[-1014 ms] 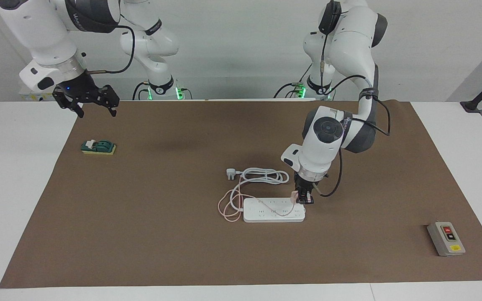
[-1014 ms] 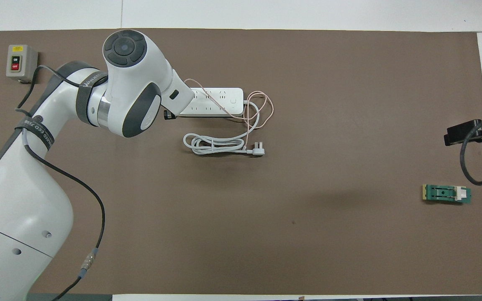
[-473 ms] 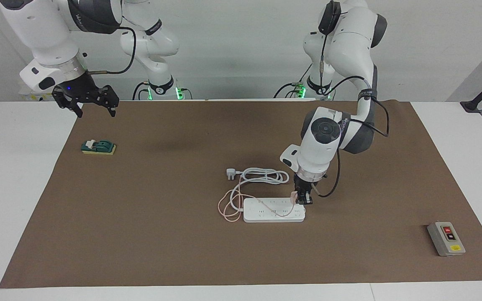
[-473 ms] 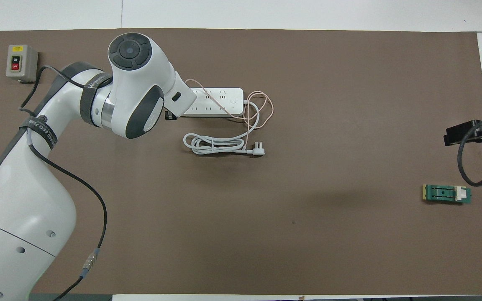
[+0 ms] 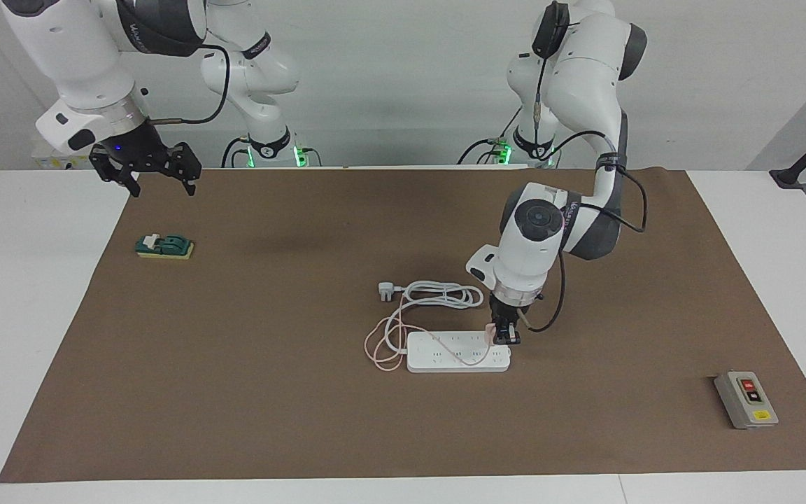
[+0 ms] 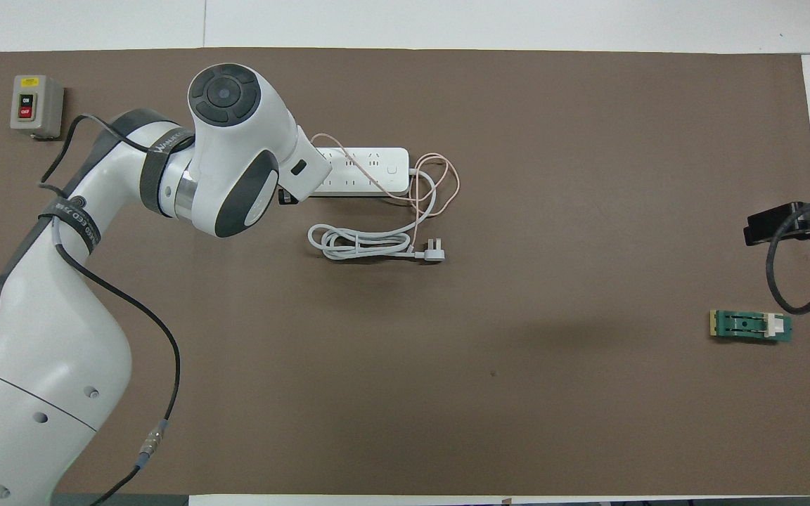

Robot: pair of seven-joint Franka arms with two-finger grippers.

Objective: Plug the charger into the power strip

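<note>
Strip (image 5: 457, 352) flat on mat (image 5: 305, 420), long axis running between the two arms' ends of the table, thick cord (image 5: 438, 294) coiled just nearer the robots and ending in a white plug (image 5: 386, 291). Left gripper (image 5: 504, 337) pointing straight down over the strip's end toward the left arm, clamped on charger (image 5: 492, 330); pink cable (image 5: 382, 346) trailing across the strip and looping off its other end. Facing view alone shows gripper and charger; overhead hides both under the left wrist. Right gripper (image 5: 158, 178) waiting, raised by the mat's corner, jaws apart. Grey box (image 6: 35, 105) readable overhead: "ON" and "OFF". Green part (image 5: 164, 246) near the right arm's end.
</note>
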